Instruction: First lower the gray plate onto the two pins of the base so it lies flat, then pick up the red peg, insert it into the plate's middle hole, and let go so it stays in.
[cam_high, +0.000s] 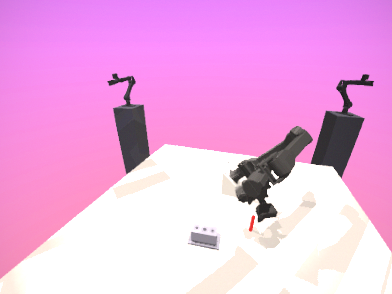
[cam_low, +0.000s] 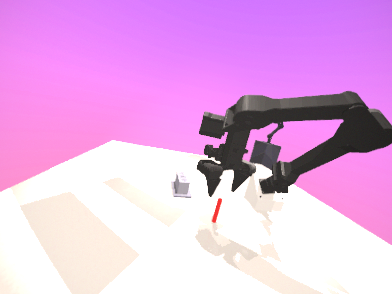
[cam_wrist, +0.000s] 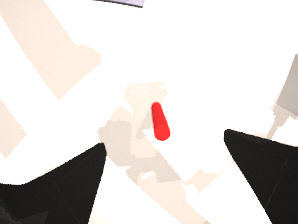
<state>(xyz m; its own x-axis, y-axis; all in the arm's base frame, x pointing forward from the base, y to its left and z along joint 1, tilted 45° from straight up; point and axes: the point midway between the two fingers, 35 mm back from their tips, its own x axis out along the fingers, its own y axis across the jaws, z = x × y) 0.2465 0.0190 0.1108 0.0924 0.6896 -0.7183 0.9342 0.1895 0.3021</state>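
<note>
Currently, wide-open, empty fingers (cam_low: 227, 194) above the red peg (cam_low: 217, 210) (cam_wrist: 160, 121).

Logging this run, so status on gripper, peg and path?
Gripper open, empty. Red peg outside plate. Nothing visible between gripper and peg.

The red peg (cam_high: 252, 223) (cam_low: 217, 210) (cam_wrist: 160, 121) looks like smooth plastic, evenly coloured and without a metallic gleam. The gripper (cam_high: 266, 212) (cam_low: 224, 186) (cam_wrist: 165, 143) has matt black fingers — hard plastic by their look, smooth on their flat faces — and the arm (cam_high: 280, 162) (cam_low: 300, 108) shows a dull, dark finish with only a faint sheen. The gray block (cam_high: 204, 237) (cam_low: 182, 185) looks smooth and matt; whether it is plastic or metal cannot be told.
</note>
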